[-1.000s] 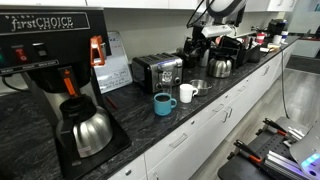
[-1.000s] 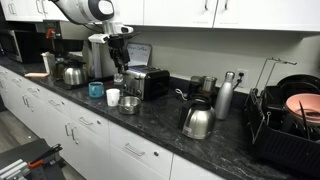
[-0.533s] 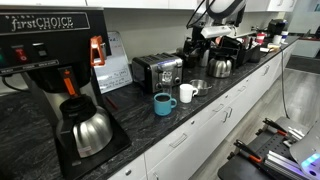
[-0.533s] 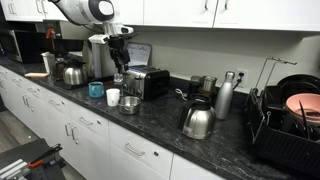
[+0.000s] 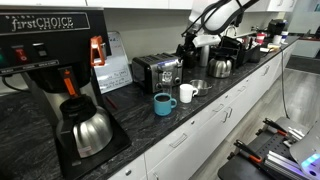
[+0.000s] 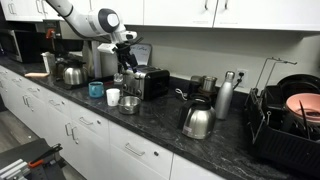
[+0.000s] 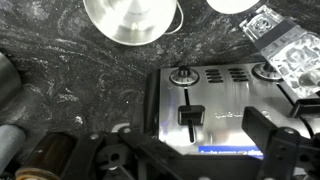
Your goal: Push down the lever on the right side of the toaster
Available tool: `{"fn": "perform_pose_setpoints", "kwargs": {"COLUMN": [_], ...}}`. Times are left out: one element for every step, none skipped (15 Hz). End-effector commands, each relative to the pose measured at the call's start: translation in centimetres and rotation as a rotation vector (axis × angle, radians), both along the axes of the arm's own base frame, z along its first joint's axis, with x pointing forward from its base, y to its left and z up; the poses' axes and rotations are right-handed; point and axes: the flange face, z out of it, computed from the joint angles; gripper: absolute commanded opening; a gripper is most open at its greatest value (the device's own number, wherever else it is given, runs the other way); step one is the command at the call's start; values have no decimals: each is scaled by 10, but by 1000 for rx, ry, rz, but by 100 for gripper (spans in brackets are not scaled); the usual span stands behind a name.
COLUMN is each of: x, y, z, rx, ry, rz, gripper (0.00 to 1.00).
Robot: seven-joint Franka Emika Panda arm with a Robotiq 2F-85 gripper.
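The toaster (image 5: 157, 72), black with a chrome face, stands on the dark counter in both exterior views (image 6: 150, 83). In the wrist view its chrome end face (image 7: 225, 110) fills the middle, with a black lever (image 7: 189, 115) in a vertical slot and a round knob (image 7: 183, 75) beyond it. My gripper (image 7: 186, 142) is open and empty, its fingers spread to either side of the lever without touching it. In the exterior views my gripper (image 5: 186, 54) (image 6: 127, 72) hangs close beside the toaster's end.
A steel bowl (image 7: 130, 18), a white mug (image 5: 187, 93) and a teal mug (image 5: 162, 103) stand in front of the toaster. A coffee machine (image 5: 55, 60) with a carafe (image 5: 88, 130), a steel kettle (image 6: 197, 120), a thermos (image 6: 225, 97) and a dish rack (image 6: 290, 115) line the counter.
My arm has swung down and toward the toaster, bringing the gripper to its lever end. Nothing on the counter has moved.
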Motion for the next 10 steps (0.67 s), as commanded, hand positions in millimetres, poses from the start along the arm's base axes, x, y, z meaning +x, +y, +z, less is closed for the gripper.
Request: {"fn": "perform_pose_setpoints", "kwargs": {"x": [17, 21, 25, 26, 28, 30, 31, 33, 34, 36], "y": [2, 3, 4, 4, 6, 7, 8, 9, 10, 10], "z": [0, 0, 1, 1, 2, 1, -1, -3, -4, -6], "rx": [-25, -34, -46, -67, -77, -87, -95, -105, -116, -119], "ry": [-68, -81, -93, -92, -90, -94, -97, -94, -94, -94], "rz": [8, 15, 18, 27, 35, 40, 39, 38, 36, 36], "gripper": [100, 100, 99, 89, 78, 73, 65, 58, 51, 45]}}
